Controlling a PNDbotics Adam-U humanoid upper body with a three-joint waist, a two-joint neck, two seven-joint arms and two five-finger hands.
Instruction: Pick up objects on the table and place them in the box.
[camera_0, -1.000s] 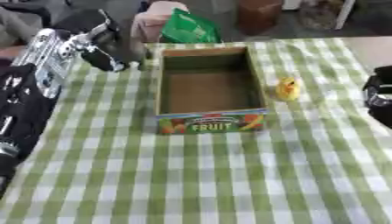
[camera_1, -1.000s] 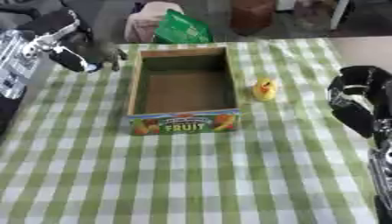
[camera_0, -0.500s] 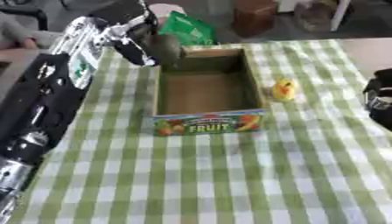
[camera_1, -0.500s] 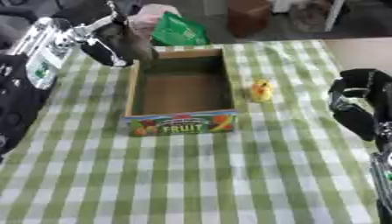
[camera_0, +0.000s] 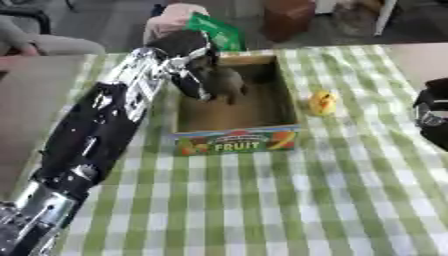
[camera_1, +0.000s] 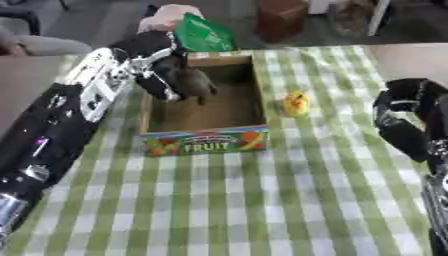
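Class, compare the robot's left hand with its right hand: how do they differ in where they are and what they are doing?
The left hand reaches out over the fruit box; the right hand waits at the table's right edge, away from the box. The left hand has a dark object at its fingers; the right holds nothing. Both are mostly black.

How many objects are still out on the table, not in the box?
1: a yellow duck on the cloth right of the box. The left hand over the box holds something dark, unclear.
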